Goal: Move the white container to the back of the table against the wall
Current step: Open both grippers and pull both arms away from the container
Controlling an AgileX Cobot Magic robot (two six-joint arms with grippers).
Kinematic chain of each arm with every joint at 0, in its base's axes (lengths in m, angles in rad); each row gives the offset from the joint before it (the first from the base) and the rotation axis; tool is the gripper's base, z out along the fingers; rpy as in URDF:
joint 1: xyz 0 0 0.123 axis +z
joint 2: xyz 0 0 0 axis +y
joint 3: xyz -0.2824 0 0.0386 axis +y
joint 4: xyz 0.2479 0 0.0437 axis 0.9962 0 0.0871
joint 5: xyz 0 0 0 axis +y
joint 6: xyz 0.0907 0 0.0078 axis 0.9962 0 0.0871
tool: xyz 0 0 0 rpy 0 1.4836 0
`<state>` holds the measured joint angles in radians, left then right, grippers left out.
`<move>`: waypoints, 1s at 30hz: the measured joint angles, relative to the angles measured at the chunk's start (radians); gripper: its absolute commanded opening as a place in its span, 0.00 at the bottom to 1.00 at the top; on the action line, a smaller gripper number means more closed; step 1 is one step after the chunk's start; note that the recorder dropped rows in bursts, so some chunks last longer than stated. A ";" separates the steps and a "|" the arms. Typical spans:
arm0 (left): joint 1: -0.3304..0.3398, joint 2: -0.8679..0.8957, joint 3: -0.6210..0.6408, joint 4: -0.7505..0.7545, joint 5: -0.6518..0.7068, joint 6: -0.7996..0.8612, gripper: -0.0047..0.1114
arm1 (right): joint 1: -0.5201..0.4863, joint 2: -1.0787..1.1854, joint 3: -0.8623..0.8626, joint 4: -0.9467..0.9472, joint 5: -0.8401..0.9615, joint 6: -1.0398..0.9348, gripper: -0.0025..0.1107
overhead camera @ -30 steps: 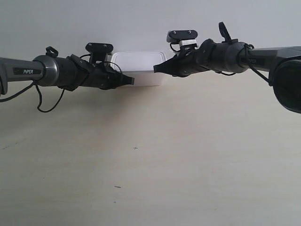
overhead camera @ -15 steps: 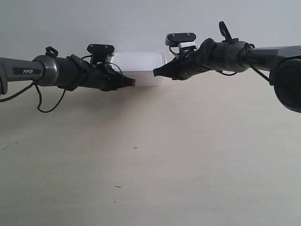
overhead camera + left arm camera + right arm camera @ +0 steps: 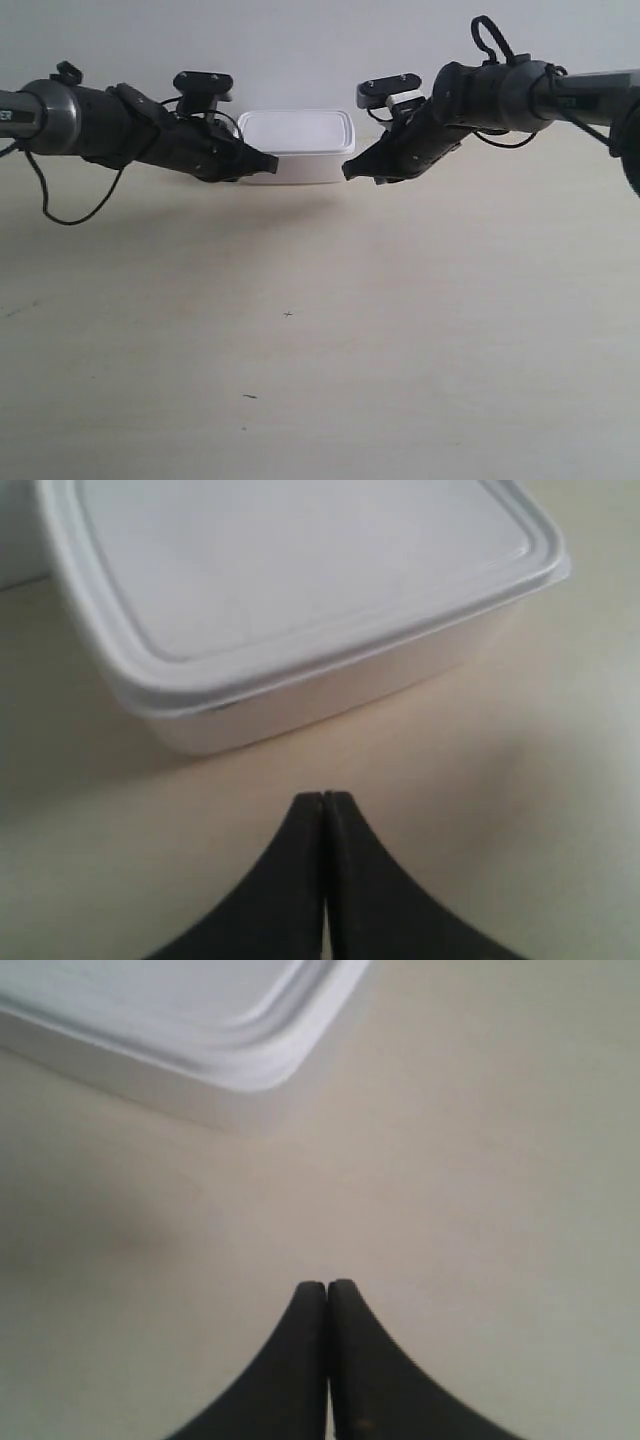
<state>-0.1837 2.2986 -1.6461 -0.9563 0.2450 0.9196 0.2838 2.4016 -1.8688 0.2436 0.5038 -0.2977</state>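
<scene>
The white container [image 3: 296, 146] sits lidded at the back of the table [image 3: 320, 330], close against the wall [image 3: 300, 50]. In the left wrist view the white container [image 3: 300, 600] fills the upper part, and my left gripper [image 3: 323, 798] is shut, empty, a short way off its side. In the exterior view that gripper [image 3: 272, 161] hangs by the box's left end. My right gripper [image 3: 327, 1286] is shut with nothing in it, apart from one corner of the container [image 3: 200, 1020]. In the exterior view it [image 3: 348, 172] hovers by the box's right end.
Pale wood-grain table stretches toward the front, marked by tiny dark specks [image 3: 288, 315]. A loose black cable [image 3: 60, 205] droops from the arm at the exterior view's left. The dark arm body [image 3: 560, 95] at the exterior view's right reaches in from that edge.
Both shut grippers have drawn back from the container's ends. The arm at the exterior view's left rose and retreated leftward; the one at the right dipped its tip and moved rightward. The container stayed put.
</scene>
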 measured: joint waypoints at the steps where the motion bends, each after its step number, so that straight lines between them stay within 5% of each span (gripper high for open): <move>1: 0.005 -0.024 0.038 0.000 -0.017 0.000 0.04 | 0.000 -0.016 0.027 -0.003 -0.007 0.002 0.02; 15: 0.025 -0.486 0.483 -0.020 -0.154 0.000 0.04 | -0.002 -0.552 0.577 0.138 -0.239 -0.076 0.02; 30: 0.025 -1.400 0.989 -0.053 -0.194 0.000 0.04 | 0.095 -1.314 1.070 0.272 -0.302 -0.072 0.02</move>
<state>-0.1591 0.8988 -0.6566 -1.0098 0.0510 0.9196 0.3788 1.0880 -0.7984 0.5160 0.2016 -0.3696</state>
